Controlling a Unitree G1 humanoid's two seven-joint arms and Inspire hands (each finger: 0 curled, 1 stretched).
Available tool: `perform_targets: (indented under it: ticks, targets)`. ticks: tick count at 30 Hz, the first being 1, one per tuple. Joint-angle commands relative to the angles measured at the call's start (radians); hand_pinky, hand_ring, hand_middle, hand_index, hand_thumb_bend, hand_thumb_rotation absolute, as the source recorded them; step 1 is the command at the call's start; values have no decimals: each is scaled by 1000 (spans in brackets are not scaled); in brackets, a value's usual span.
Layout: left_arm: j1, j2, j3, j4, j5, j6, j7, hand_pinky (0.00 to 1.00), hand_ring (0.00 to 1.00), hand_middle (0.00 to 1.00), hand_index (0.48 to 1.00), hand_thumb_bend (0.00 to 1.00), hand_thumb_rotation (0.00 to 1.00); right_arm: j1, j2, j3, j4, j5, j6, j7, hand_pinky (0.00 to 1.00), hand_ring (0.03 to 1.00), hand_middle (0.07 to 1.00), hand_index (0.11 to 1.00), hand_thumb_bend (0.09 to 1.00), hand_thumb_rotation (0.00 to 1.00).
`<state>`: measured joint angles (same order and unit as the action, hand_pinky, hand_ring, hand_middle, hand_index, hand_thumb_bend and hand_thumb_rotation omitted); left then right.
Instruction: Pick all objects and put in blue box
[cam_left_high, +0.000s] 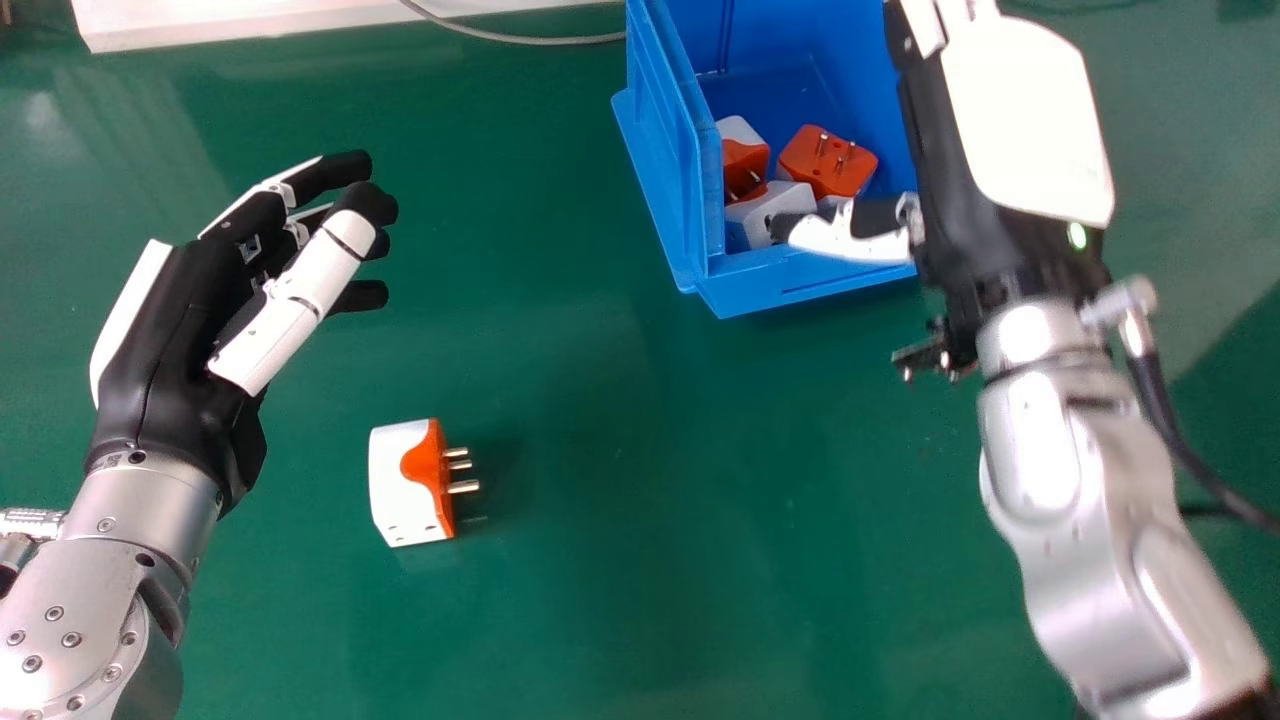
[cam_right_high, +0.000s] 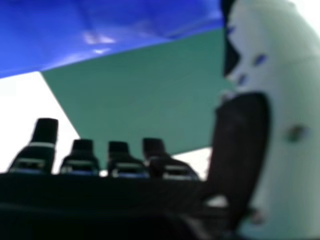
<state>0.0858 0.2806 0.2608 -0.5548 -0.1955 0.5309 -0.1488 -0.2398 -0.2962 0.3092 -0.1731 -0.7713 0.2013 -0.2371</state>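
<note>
Your left hand (cam_left_high: 175, 340) hangs over the table (cam_left_high: 610, 520), its fingers loosely bent and apart from the thumb. Your right hand (cam_left_high: 1030, 110) is over the right side of the box (cam_left_high: 655, 150), fingers and thumb apart. One plug (cam_left_high: 400, 480) lies on the table near your left hand, prongs pointing right, and other plugs (cam_left_high: 828, 162) sit inside the box

Silver forearms, exposed screws on left (cam_left_high: 55, 640). Black and white hands (cam_left_high: 165, 350). Black cable at right wrist (cam_left_high: 1160, 400).
</note>
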Motion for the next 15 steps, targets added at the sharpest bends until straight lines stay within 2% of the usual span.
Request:
perform_targets:
  ticks: [1, 5, 12, 15]
  targets:
    - [3, -2, 6, -19, -3, -24, 0, 720, 794, 778, 804, 526, 547, 54, 5, -10, -95, -15, -40, -21, 876, 993, 1000, 952, 600, 75]
    - [7, -5, 3, -18, 0, -32, 2, 718, 794, 778, 804, 523, 545, 195, 16, -1, -213, -15, -88, -16, 870, 997, 1000, 966, 580, 97]
    - [16, -12, -5, -36, 6, -32, 12, 717, 794, 778, 804, 522, 544, 386, 43, 29, -274, -42, -201, -81, 852, 992, 1000, 963, 564, 104]
    - [17, -10, 2, -29, 5, -39, 11, 716, 793, 778, 803, 523, 544, 454, 50, 45, -281, -52, -251, -104, 848, 989, 1000, 957, 561, 106]
